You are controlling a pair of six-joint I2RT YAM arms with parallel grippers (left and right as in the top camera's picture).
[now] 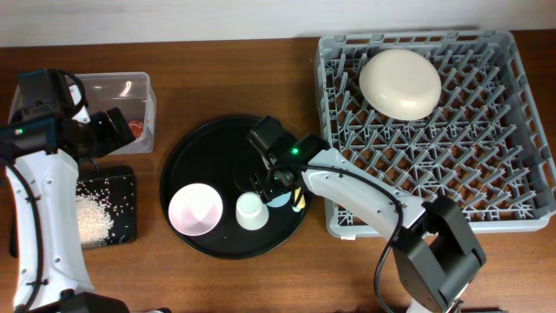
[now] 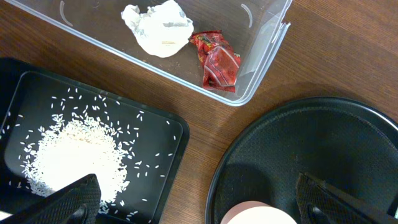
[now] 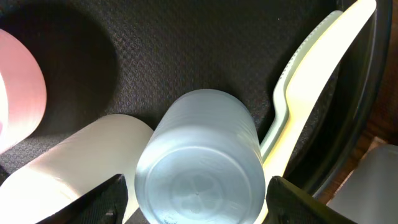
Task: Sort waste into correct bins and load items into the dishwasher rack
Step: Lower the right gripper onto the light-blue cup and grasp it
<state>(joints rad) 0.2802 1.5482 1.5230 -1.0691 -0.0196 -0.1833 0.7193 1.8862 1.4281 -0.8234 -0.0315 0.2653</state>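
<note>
The right claw [image 3: 196, 202] hangs open astride the light blue cup [image 3: 199, 155], which sits lower centre on the round black tray [image 3: 205, 43] and looks light, rigid, slick, best pinched squarely across its sides.

Round black tray [image 1: 213, 152] mid-table; brown wooden table [image 1: 226, 74]; pale strip [image 1: 174, 17] along far edge.

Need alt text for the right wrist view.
A light blue cup, base toward the camera, sits inside the open right hand on a round black tray. A white cup and pink bowl lie to its left, a pale yellow utensil to its right.
</note>
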